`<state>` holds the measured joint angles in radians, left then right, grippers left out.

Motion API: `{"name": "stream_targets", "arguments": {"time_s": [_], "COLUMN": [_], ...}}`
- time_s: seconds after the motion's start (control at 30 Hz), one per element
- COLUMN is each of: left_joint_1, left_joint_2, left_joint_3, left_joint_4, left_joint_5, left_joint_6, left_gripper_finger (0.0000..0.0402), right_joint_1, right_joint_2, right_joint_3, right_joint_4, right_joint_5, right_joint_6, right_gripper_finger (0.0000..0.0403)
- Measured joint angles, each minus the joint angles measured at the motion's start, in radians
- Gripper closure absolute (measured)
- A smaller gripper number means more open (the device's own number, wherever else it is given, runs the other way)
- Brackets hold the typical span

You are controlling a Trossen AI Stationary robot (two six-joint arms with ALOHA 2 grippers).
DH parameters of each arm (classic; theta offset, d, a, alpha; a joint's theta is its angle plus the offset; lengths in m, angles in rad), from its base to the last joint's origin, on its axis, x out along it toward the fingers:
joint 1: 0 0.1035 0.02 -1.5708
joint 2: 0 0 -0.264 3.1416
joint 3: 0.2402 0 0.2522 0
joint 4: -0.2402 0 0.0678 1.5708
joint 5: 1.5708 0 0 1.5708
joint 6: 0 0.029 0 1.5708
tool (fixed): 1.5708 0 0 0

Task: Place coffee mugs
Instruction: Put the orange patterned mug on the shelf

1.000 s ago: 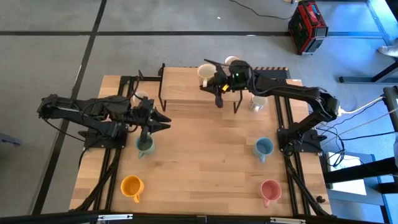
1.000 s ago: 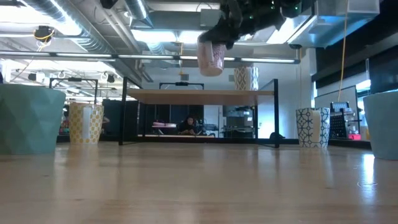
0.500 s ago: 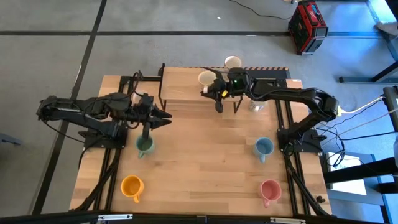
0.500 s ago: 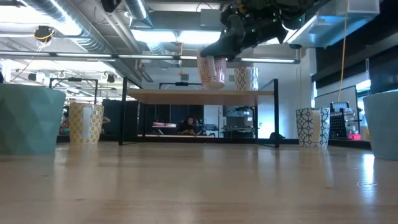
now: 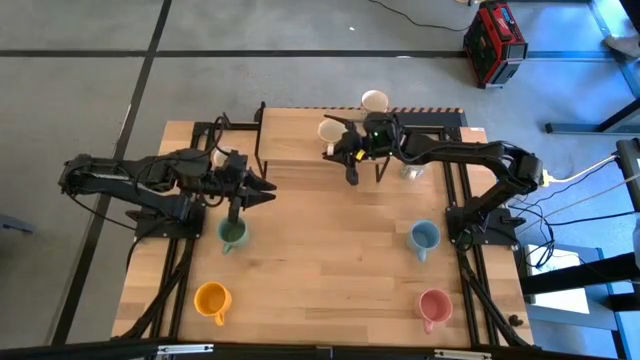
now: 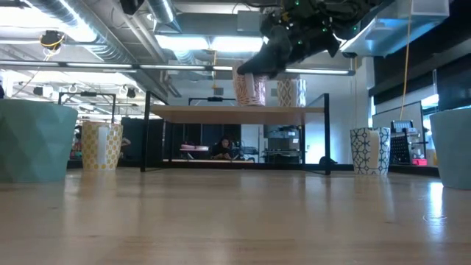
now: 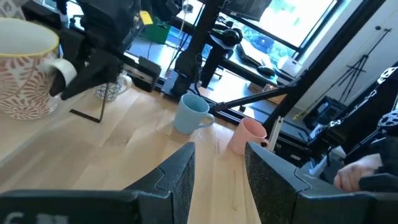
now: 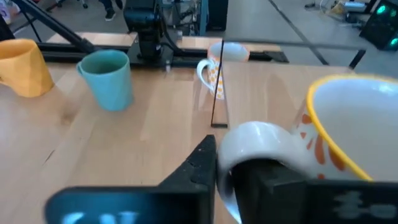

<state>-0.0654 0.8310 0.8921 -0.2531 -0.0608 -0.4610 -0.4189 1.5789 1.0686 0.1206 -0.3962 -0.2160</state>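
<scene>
A white coffee mug with a red pattern (image 5: 329, 129) stands upright on the raised wooden shelf (image 5: 290, 140) at the table's far side, next to a second white mug (image 5: 375, 100). My right gripper (image 5: 345, 148) is shut on the patterned mug (image 8: 348, 143). My left gripper (image 5: 266, 190) hangs open over the table's left half, above the green mug (image 5: 233, 235), with nothing between its fingers (image 7: 180, 177). The orange mug (image 5: 212, 298), blue mug (image 5: 424, 238) and pink mug (image 5: 434, 306) rest on their bases on the table. My right gripper pinches the patterned mug's white side handle (image 8: 255, 140) between its two fingers. The fingers come nearly level, slanting a little down, from the table's right and near side. The mug stands upright with its base on the shelf top (image 6: 250, 103).
The shelf stands on thin black legs (image 5: 262, 150). Two more patterned mugs sit on the table beside the shelf, one at its left end (image 5: 225, 157) and one at its right end (image 5: 413, 166). Bare wood lies between the coloured mugs (image 5: 330, 260).
My right gripper has gone down with the patterned mug. The mug hung above the shelf a second ago and now stands on the shelf top, still upright.
</scene>
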Motion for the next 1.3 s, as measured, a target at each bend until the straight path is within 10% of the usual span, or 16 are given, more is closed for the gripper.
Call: {"name": "stream_targets", "arguments": {"time_s": [0.6,1.3], "left_joint_1": [0.000,0.000], "left_joint_2": [0.000,0.047], "left_joint_3": [0.000,0.000], "left_joint_4": [-0.001,0.101], "left_joint_5": [0.003,-0.149], "left_joint_6": [-0.002,-0.022], "left_gripper_finger": [0.0266,0.0266], "right_joint_1": [0.000,0.000], "right_joint_2": [-0.031,-0.323], "right_joint_3": [-0.001,0.000], "right_joint_4": [-0.090,-0.550], "right_joint_5": [0.097,0.196], "right_joint_6": [0.007,0.191], "right_gripper_finger": [0.0262,0.0255]}}
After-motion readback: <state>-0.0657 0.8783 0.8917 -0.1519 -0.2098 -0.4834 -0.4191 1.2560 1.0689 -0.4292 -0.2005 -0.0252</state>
